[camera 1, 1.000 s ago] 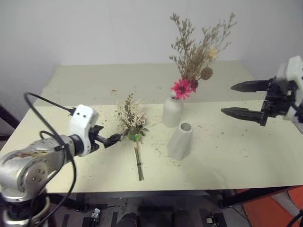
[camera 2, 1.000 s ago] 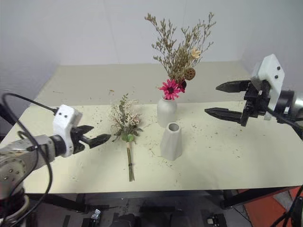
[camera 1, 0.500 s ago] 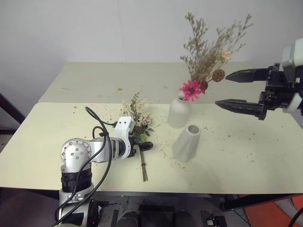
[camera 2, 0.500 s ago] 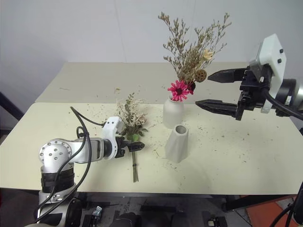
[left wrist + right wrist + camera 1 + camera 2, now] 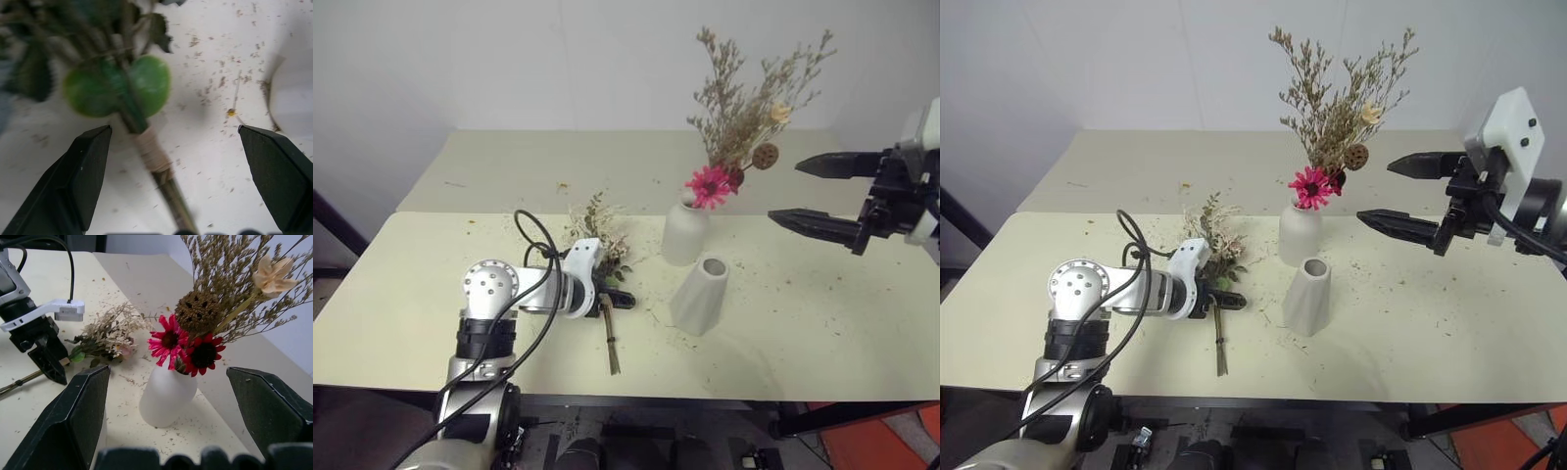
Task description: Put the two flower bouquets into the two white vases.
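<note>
The slim bouquet [image 5: 744, 108] of dried grasses with a magenta daisy [image 5: 708, 185] stands in the bottle-shaped white vase [image 5: 684, 235]. The cone-shaped white vase [image 5: 701, 296] stands upright and empty in front of it. To their left the fuller bouquet [image 5: 598, 238] lies flat on the table, stems [image 5: 610, 348] pointing at the front edge. My left gripper [image 5: 613, 300] is low and open, one finger on each side of the bound stem [image 5: 152, 157] just below the green leaves [image 5: 117, 87]. Raised in the air right of the slim bouquet, my right gripper [image 5: 784, 190] is open and empty.
Dried crumbs and bits of stalk [image 5: 744, 269] are scattered over the pale table [image 5: 842, 323]. A seam [image 5: 460, 213] joins it to a second tabletop behind. A black cable [image 5: 530, 245] loops over my left arm. The wall is close behind.
My left gripper has come in from the left and down to the lying bouquet's stem, which now sits between its fingers. The right gripper has moved only a little. The camera shifted early on.
</note>
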### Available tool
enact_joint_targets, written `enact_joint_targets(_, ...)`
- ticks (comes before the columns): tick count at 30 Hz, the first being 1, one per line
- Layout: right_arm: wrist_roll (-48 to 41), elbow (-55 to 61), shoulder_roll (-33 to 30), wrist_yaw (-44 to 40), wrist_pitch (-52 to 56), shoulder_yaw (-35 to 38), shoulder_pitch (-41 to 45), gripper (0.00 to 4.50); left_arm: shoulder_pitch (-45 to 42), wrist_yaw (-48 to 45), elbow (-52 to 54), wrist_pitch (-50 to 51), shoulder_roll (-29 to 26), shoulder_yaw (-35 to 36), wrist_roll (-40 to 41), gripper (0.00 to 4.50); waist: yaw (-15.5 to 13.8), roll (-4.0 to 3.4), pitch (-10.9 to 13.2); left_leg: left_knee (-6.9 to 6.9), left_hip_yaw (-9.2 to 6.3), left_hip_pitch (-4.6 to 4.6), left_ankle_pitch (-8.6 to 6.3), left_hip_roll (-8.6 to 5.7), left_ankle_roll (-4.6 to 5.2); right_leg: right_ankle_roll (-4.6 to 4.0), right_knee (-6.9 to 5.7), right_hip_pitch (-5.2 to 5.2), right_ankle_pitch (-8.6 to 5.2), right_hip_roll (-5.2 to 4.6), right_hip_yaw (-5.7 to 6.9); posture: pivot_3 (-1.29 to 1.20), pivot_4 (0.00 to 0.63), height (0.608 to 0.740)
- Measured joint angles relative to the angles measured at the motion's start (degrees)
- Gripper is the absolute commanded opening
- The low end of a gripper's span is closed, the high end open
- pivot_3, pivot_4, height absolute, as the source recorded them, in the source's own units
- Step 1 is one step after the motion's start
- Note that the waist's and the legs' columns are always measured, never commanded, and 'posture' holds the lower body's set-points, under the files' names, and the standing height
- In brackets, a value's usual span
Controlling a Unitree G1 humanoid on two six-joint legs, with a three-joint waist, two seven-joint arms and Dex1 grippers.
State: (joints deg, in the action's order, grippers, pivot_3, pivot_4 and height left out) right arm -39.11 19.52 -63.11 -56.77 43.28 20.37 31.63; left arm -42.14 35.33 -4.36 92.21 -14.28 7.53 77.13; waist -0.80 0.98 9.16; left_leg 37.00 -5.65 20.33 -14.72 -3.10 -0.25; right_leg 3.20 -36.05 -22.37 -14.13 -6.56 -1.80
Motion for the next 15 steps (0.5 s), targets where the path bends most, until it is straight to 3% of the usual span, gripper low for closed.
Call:
enact_joint_targets(12,0.1,0.7,-0.3,1.8,-0.1,1.2,-1.9,4.5,-3.4,-8.6,-6.5,-0.6,3.4,1.3,-15.4,0.22,-0.3,-0.1,-0.2,0.01,0.0,-0.06,0.01,-0.03,-0.01,0.06,0.07,0.15,0.02,-0.02,0.06,0.0,0.15,0.74)
enact_joint_targets(15,0.1,0.7,-0.3,2.1,-0.2,1.3,-2.1,4.5,-3.7,-11.4,-6.5,-0.6,4.0,1.4,-18.7,0.11,-0.4,-0.11,-0.3,0.01,0.0,-0.06,0.01,-0.04,-0.02,0.08,0.09,0.17,0.02,-0.04,0.07,0.0,0.15,0.74)
